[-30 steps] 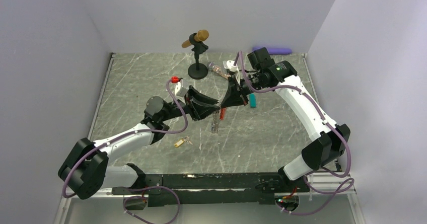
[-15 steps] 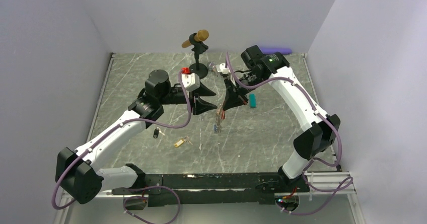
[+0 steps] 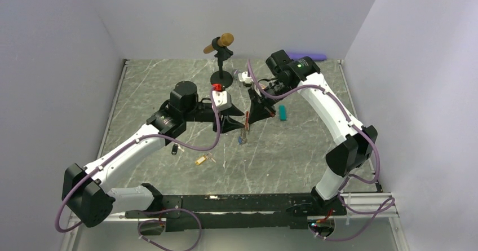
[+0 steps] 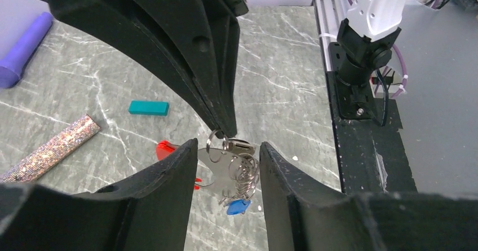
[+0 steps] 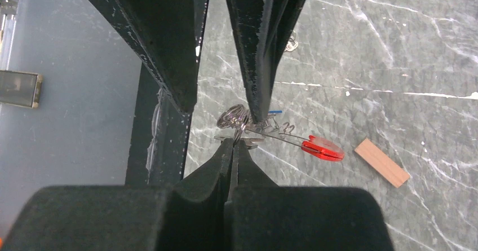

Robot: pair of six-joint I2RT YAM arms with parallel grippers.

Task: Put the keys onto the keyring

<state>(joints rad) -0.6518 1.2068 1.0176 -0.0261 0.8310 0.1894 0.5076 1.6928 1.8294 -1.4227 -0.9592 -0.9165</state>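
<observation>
**Keyring held up off the table, two keys not yet on it.**

From above, the right gripper pinches the keyring, which dangles below its tips. A yellow-tagged key and a black-tagged key lie loose on the table below the left gripper. Left wrist: its fingers stand part open either side of the keyring, not closed on it, and a blue tag hangs there, seemingly already threaded. Right wrist: jaws shut tight on the metal, red clip just beyond the tips.
</observation>
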